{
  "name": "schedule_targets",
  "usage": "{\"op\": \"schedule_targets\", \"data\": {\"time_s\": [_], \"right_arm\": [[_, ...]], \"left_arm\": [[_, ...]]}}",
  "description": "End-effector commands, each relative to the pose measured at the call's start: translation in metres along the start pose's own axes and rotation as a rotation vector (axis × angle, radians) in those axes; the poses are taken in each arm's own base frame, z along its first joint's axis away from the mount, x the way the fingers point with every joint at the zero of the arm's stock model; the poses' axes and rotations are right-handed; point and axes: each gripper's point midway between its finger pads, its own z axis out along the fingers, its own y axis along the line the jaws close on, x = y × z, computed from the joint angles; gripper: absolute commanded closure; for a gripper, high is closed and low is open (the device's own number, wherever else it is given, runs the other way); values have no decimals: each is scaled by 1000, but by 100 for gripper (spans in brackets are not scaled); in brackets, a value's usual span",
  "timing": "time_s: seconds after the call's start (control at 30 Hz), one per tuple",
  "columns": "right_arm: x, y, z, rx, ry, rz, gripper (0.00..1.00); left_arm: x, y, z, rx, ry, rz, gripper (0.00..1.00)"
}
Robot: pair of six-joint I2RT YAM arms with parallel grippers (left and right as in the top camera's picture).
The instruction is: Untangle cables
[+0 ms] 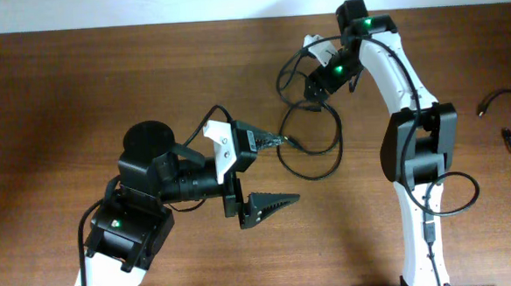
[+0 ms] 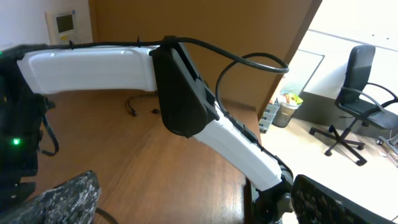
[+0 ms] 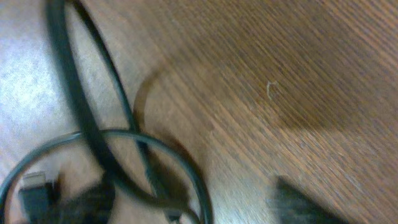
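Observation:
A thin black cable [image 1: 313,153] lies in loops at the table's middle, with a small plug end [image 1: 289,142]. My left gripper [image 1: 273,172] is open wide; its upper finger is well above that plug and the lower finger is off the cable. In the left wrist view the jaws [image 2: 193,202] are empty, with a bit of cable [image 2: 102,215] by the left finger. My right gripper [image 1: 316,85] hovers over the cable's far loops [image 1: 289,75]. The blurred right wrist view shows crossing loops [image 3: 106,155] and a plug [image 3: 36,186], and the fingers [image 3: 186,208] are apart.
A second thin black cable [image 1: 510,116] with small plug ends lies at the right edge of the table; it also shows far off in the left wrist view [image 2: 133,106]. The right arm's white link [image 1: 414,161] stands between the two cables.

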Motion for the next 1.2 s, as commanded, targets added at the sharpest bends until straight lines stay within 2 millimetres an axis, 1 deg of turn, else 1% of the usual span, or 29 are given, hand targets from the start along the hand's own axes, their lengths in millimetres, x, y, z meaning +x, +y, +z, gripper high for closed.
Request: {"op": "schedule_targets", "data": {"time_s": [0.0, 0.03, 0.07, 0.13, 0.17, 0.2, 0.23, 0.27, 0.3, 0.33, 0.4, 0.43, 0.47, 0.5, 0.53, 0.57, 0.6, 0.63, 0.67, 0.7, 0.77, 0.8, 0.83, 0.9, 0.93, 1.0, 1.07, 1.1, 1.17], "right_arm": [[2, 9, 19, -17, 12, -32, 90], [1, 13, 24, -21, 14, -42, 96], [-1, 17, 25, -22, 13, -51, 96], [-20, 44, 25, -130, -63, -74, 96], [-38, 60, 14, -209, -138, -65, 96], [-60, 68, -5, -247, -208, -14, 96], [-91, 73, -37, -271, -296, 68, 96], [-109, 80, -59, -303, -353, 89, 96], [-121, 89, -78, -331, -397, 67, 96], [-133, 102, -105, -360, -442, 49, 96], [-149, 123, -145, -364, -501, 31, 96], [-155, 133, -158, -358, -527, -1, 96], [-164, 155, -178, -354, -565, -61, 96], [-170, 169, -187, -355, -587, -96, 96], [-178, 192, -199, -364, -617, -137, 96], [-184, 213, -207, -392, -626, -132, 96], [-187, 239, -216, -405, -636, -174, 96], [-188, 252, -224, -404, -648, -200, 96], [-190, 260, -238, -327, -672, -214, 96], [-191, 257, -252, -219, -694, -209, 96], [-188, 258, -296, -92, -765, -219, 96], [-183, 252, -321, -10, -803, -203, 96], [-178, 246, -337, 41, -824, -189, 96], [-160, 212, -383, 194, -879, -144, 96], [-143, 186, -418, 273, -926, -101, 96], [-128, 167, -458, 353, -995, -78, 96], [-113, 161, -497, 436, -1070, -73, 96], [-92, 136, -531, 600, -1105, 4, 96], [-54, 96, -564, 816, -1096, 149, 96]], "left_arm": [[-5, -4, -2, 1, -10, 23, 1], [-5, -4, -2, 1, -10, 22, 1], [-5, -4, -2, 1, -10, 22, 1], [-4, -4, -2, 1, -8, 19, 1], [-4, -4, -2, 1, -8, 19, 1], [-4, -4, -2, 1, -8, 19, 1], [-4, -4, -2, 1, -9, 20, 1], [-4, -4, -2, 1, -9, 20, 1], [-4, -4, -2, 1, -8, 19, 1], [-4, -4, -2, 2, -8, 19, 1], [-4, -4, -2, 2, -8, 19, 1], [-4, -5, -2, 4, -8, 18, 1], [-2, -5, -2, 4, -3, 10, 1], [0, -5, -2, 5, 4, -1, 1], [1, -5, -2, 5, 9, -9, 1], [2, -5, -2, 5, 10, -12, 1], [-1, -8, -3, 18, 3, -2, 1], [-4, -11, -4, 33, -7, -2, 1], [-9, -20, -7, 56, -22, 23, 1], [-12, -26, -10, 56, -30, 38, 1], [-17, -33, -15, 55, -45, 64, 1], [-18, -35, -16, 55, -47, 68, 1], [-18, -35, -16, 55, -47, 66, 1], [-16, -35, -16, 56, -38, 21, 1], [-11, -34, -16, 56, -23, -6, 1], [-10, -34, -16, 55, -20, -10, 1], [-10, -34, -16, 56, -22, -8, 1], [-9, -34, -16, 56, -17, -16, 1], [-5, -34, -16, 56, -6, -36, 1]]}}
